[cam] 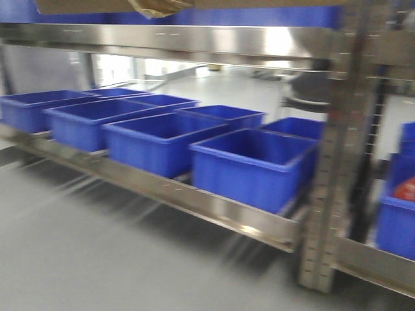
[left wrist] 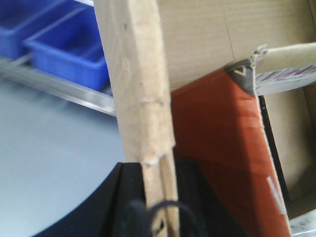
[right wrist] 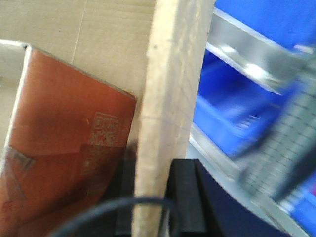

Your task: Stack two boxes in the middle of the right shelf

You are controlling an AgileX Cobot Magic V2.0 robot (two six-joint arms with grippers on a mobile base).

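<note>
Since both arms pinch opposite side walls of the tall cardboard box [left wrist: 140, 89], the load hangs between them. The left gripper [left wrist: 159, 190], at the bottom centre of its wrist view, is clenched on the raw corrugated edge between black fingers. The right gripper [right wrist: 154, 195], at the bottom centre of its own view, bites the other wall the same way. In the front view only a strip of the box's brown underside shows along the top edge, above the shiny rail of the steel shelf [cam: 194, 40] and well above the row of blue bins [cam: 249, 165] across the middle of the frame. A red carton [left wrist: 217, 148] lies inside the box, so it probably carries some weight. Corrugated board is light and fairly stiff, yet a thin wall can bow or crease under a pinch, and this edge looks frayed. Matching holds on both walls, close to a corner fold where the board is stiffest, seem the safest way to carry it level
</note>
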